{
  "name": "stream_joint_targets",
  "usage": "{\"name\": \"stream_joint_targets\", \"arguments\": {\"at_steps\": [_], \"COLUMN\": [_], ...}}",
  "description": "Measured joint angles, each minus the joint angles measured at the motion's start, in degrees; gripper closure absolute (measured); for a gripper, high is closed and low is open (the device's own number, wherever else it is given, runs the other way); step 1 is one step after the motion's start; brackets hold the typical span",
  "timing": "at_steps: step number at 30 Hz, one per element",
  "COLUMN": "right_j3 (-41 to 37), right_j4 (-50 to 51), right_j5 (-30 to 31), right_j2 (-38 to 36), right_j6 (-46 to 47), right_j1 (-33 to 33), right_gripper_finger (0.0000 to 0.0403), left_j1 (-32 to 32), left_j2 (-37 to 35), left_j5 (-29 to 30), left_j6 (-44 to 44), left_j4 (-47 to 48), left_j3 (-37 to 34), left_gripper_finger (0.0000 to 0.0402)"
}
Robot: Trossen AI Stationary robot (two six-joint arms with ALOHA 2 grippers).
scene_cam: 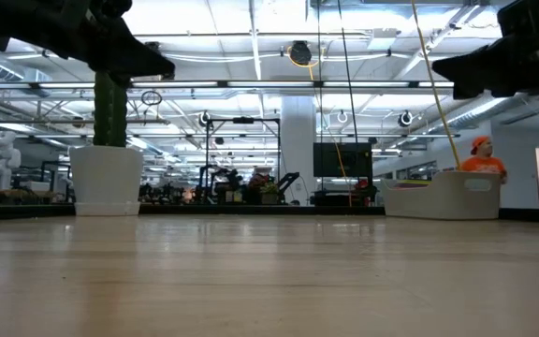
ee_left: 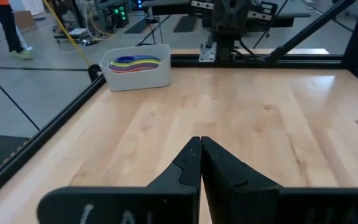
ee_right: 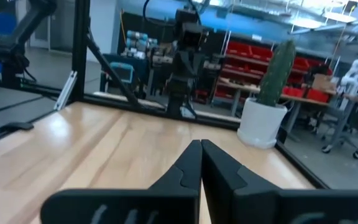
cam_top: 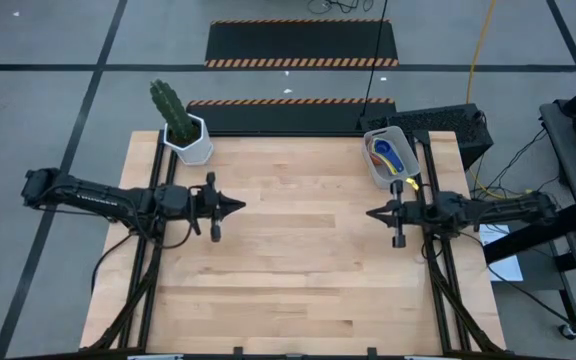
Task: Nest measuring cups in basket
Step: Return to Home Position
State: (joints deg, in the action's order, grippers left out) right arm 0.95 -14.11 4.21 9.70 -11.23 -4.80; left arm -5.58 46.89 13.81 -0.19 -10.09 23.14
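Best parked level above the bench (cam_top: 298, 265): left gripper (cam_top: 238, 206) and right gripper (cam_top: 373, 213), fingers pressed together, empty, clear of the basket (cam_top: 372, 163) of measuring cups (cam_top: 391, 152)

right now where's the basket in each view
High view: the basket sits at the upper right corner of the table.
Low view: at the right, far across the table.
Left wrist view: ahead, at a table corner.
Right wrist view: not in it.
Shared landmark: the white cactus pot, at the neighbouring corner.
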Motion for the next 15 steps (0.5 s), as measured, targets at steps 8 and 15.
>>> {"name": "stream_joint_targets", "arguments": {"at_steps": [8, 15], "right_j3": [-0.1, -0.1], "right_j4": [8.7, 9.8], "right_j5": [0.0, 0.0], "right_j2": [-9.5, -9.6], "right_j6": [-0.2, 0.2], "right_j1": [-0.2, -0.2], "right_gripper_finger": [0.0403, 0.0403], "left_j1": [-2.3, -3.3], "left_j2": [0.0, 0.0], "left_j5": [2.8, 2.9], "left_j6": [-0.4, -0.8], "left_j4": [0.0, -0.3], "left_j3": [0.0, 0.0], "left_gripper_finger": [0.0390, 0.0392]}}
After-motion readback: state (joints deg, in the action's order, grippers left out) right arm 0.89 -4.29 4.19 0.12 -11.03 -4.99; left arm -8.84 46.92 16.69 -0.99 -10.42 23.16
